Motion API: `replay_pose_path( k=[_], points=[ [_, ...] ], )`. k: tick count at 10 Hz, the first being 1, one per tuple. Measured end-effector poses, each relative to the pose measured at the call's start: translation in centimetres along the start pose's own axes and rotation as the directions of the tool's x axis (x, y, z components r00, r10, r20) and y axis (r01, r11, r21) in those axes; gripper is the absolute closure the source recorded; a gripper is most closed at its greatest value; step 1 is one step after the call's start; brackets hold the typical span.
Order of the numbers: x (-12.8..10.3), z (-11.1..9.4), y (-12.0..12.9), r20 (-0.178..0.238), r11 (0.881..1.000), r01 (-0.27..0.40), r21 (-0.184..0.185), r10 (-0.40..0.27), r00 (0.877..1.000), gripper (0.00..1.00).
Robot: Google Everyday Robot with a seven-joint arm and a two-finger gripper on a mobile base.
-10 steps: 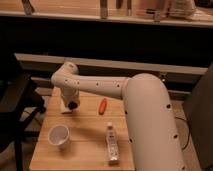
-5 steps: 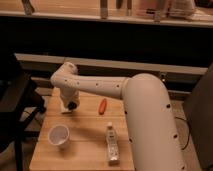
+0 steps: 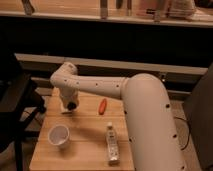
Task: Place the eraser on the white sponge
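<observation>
My gripper [image 3: 69, 105] is down at the back left of the wooden table [image 3: 85, 152], at the end of the white arm that reaches in from the right. A small dark block, which looks like the eraser [image 3: 73, 105], shows at the gripper's tip; whether it is held I cannot tell. Just under and left of the tip, a pale patch that appears to be the white sponge [image 3: 64, 108] lies on the table, mostly hidden by the gripper.
A white cup [image 3: 58, 135] stands at the front left. An orange-red oblong object [image 3: 102, 105] lies right of the gripper. A clear bottle [image 3: 112, 144] lies on its side at the front. A dark chair [image 3: 20, 107] stands left of the table.
</observation>
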Motion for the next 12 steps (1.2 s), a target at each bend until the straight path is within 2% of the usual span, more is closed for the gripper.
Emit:
replay_pose_path(
  k=[12],
  points=[
    [-0.11,0.4,-0.01,0.015,0.999,0.045,0.015,-0.046,0.999,0.99]
  ],
)
